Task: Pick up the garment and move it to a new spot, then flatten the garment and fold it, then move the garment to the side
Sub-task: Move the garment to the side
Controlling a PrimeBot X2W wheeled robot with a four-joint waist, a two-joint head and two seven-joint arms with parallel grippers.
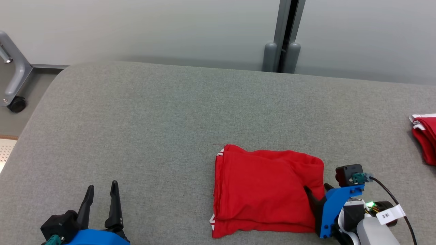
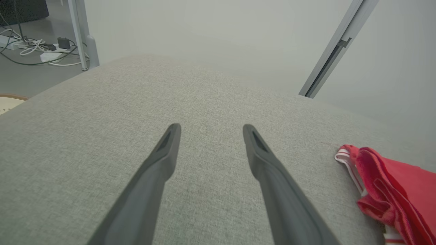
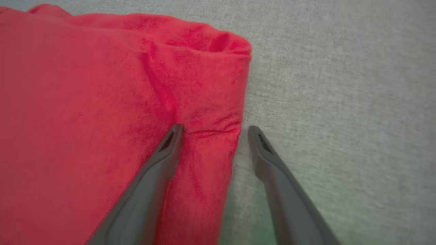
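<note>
The garment (image 1: pixel 265 190) is red with white trim and lies folded into a thick rectangle on the grey padded table (image 1: pixel 153 129). My right gripper (image 1: pixel 318 189) stands open at the garment's right edge. In the right wrist view one finger presses into the red cloth (image 3: pixel 119 119) and the other rests on the table just beside that edge, so the jaws straddle it (image 3: pixel 213 131). My left gripper (image 1: pixel 102 190) is open over bare table at the lower left, well apart from the garment. The left wrist view shows its spread fingers (image 2: pixel 209 127) and the garment's corner (image 2: pixel 385 190) at the right.
Another red and white folded cloth (image 1: pixel 424 136) lies at the table's right edge. A grey wall with a vertical metal post (image 1: pixel 282 37) runs behind the table. A wheeled metal frame (image 1: pixel 13 81) stands on the floor at the far left, with cables (image 2: pixel 37 47) beyond.
</note>
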